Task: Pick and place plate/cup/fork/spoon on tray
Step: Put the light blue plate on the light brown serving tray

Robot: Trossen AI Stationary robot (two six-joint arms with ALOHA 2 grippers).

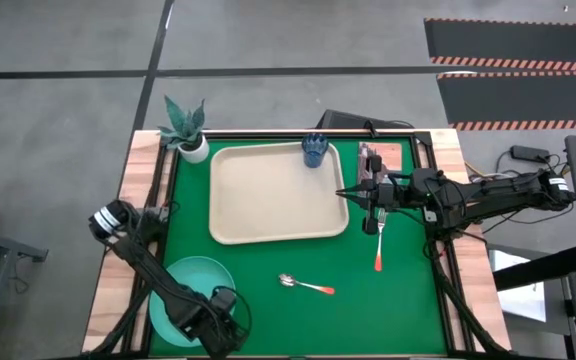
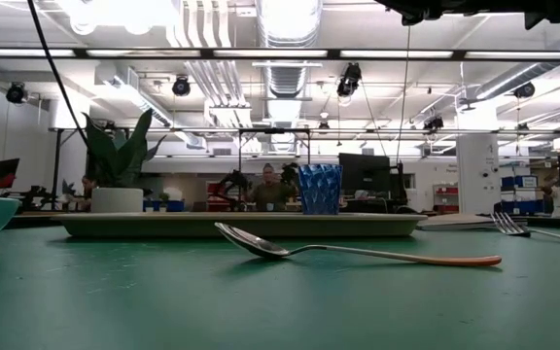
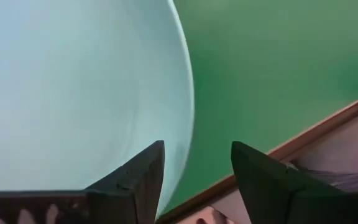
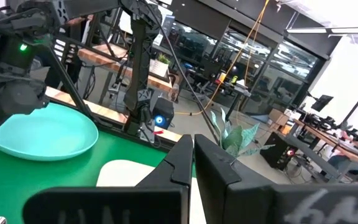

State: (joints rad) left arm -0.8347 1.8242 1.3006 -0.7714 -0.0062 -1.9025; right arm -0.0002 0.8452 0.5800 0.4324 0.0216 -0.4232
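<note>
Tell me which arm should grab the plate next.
Left. The left gripper hangs open over the plate's rim at the near left corner, fingers straddling its edge. The right gripper, shut, sits across the table by the tray.

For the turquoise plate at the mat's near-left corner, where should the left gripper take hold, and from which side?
Best on the plate's rim at its near-right edge, coming from above. It is shallow and lies flat, so only the thin raised rim offers a pinch. The left gripper is already open astride that rim, one finger over the plate, the other over the green mat.
</note>
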